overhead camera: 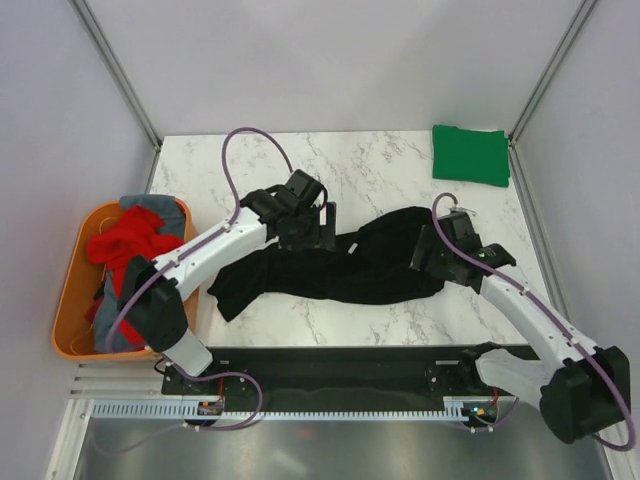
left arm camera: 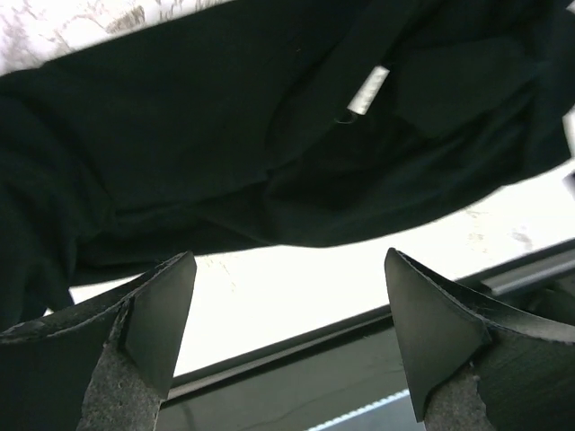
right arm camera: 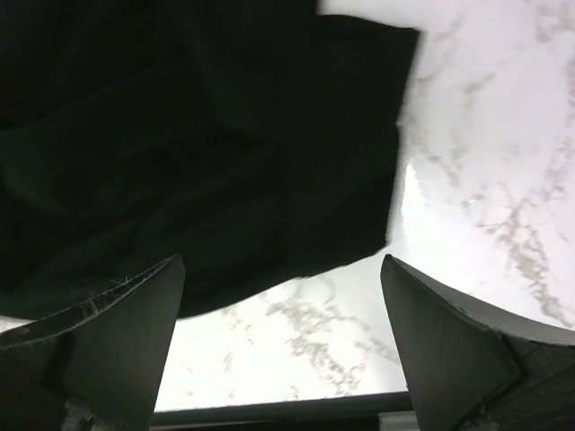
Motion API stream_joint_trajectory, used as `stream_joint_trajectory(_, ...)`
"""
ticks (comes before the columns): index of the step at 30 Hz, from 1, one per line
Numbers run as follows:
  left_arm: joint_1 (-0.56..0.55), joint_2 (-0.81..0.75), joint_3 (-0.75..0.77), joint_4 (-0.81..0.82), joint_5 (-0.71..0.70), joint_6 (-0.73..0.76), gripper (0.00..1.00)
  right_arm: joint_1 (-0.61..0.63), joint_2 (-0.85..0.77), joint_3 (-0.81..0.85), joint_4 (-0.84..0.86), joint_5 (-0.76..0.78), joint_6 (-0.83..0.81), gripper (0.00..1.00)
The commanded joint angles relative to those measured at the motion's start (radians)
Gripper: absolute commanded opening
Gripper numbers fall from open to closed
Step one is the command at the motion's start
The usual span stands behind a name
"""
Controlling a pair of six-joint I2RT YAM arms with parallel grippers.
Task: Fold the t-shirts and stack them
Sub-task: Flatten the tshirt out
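**Black shirt sprawled crosswise, an arm over each end**

The marble bench (overhead camera: 400,165) carries the black t-shirt (overhead camera: 350,272) at its middle, unfolded and rumpled. Its long axis runs left to right, the left end sagging toward the near edge.

The orange tub (overhead camera: 68,300) off the bench's left side holds the red t-shirt (overhead camera: 125,245) and grey t-shirt (overhead camera: 160,208) in a heap. The green t-shirt (overhead camera: 470,155) lies folded flat at the far right corner.

The left gripper (left arm camera: 287,265) hangs over the black shirt's upper left part, jaws spread wide and empty, with cloth beyond the tips. The right gripper (right arm camera: 283,269) sits at the right end, also wide open and holding nothing, with the hem edge just ahead. Each arm is nearest its own end, which suits a two-handed spread. A small white label (left arm camera: 369,90) shows among the folds.
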State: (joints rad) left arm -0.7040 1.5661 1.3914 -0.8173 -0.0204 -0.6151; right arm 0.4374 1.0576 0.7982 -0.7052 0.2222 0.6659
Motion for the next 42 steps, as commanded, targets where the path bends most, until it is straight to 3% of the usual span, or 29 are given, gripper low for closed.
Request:
stream_joint_trajectory(1,-0.003,0.072,-0.015,0.113,0.002,0.061,0.91,-0.176,0.025,-0.059,0.068,-0.203,-0.127,0.98)
stream_joint_trajectory(4,-0.003,0.146,0.001,0.155,0.007,0.071,0.90,-0.311,0.076,-0.068,0.110,-0.274,-0.157,0.98)
stream_joint_trajectory(9,0.000,0.259,0.035,0.201,0.013,0.080,0.88,-0.361,0.214,-0.030,0.208,-0.342,-0.120,0.98)
stream_joint_trajectory(14,0.024,0.281,0.012,0.247,0.016,0.098,0.58,-0.361,0.338,0.025,0.302,-0.400,-0.120,0.93)
stream_joint_trajectory(18,0.055,0.269,-0.052,0.293,0.037,0.100,0.43,-0.359,0.407,0.070,0.329,-0.406,-0.127,0.90)
stream_joint_trajectory(26,0.067,0.189,-0.166,0.362,0.050,0.086,0.34,-0.361,0.505,0.096,0.374,-0.411,-0.132,0.80)
stream_joint_trajectory(27,0.067,0.175,-0.189,0.363,0.042,0.078,0.34,-0.362,0.504,0.096,0.371,-0.403,-0.135,0.76)
stream_joint_trajectory(31,0.060,0.054,-0.232,0.354,0.023,0.069,0.39,-0.362,0.408,0.043,0.345,-0.324,-0.150,0.77)
stream_joint_trajectory(35,-0.023,-0.054,-0.198,0.320,-0.073,0.092,0.65,-0.387,0.225,-0.112,0.326,-0.244,-0.129,0.90)
stream_joint_trajectory(37,-0.101,-0.037,-0.117,0.299,-0.093,0.115,0.74,-0.405,0.117,-0.154,0.311,-0.234,-0.100,0.95)
stream_joint_trajectory(39,-0.147,0.006,-0.019,0.291,-0.095,0.135,0.77,-0.425,0.052,-0.192,0.284,-0.234,-0.083,0.98)
stream_joint_trajectory(42,-0.241,0.199,0.142,0.270,-0.113,0.172,0.78,-0.459,-0.069,-0.188,0.215,-0.189,-0.049,0.98)
